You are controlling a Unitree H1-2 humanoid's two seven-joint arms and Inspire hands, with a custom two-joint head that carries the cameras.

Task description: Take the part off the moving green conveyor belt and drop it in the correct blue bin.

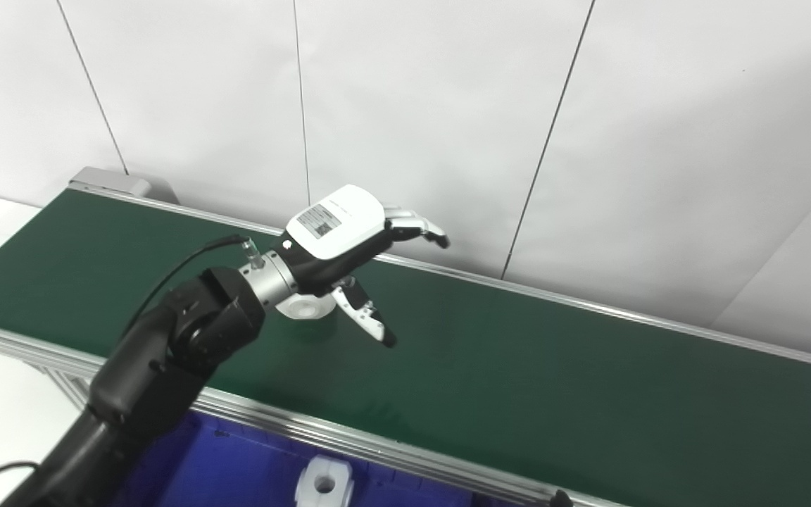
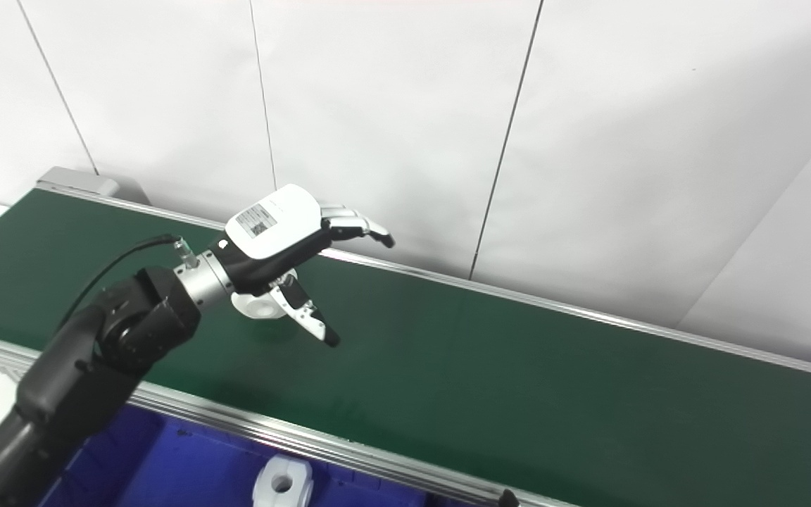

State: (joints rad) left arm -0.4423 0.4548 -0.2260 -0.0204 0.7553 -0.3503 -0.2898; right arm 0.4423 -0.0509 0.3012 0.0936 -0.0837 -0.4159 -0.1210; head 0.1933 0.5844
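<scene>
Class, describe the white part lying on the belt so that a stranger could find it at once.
Find the long green conveyor belt below the white wall. Near its left end, under the raised left hand, lies a round white part. Unlike the other white part, in the blue bin, it rests on the belt.

So the conveyor belt [image 1: 518, 366] runs left to right in front of the wall [image 1: 448, 105]. A part [image 2: 258, 304] sits on it toward the left, under the left hand [image 1: 342, 246]. The bin [image 1: 236, 472] is just in front of the belt, with another part [image 1: 324, 482] in it.
</scene>
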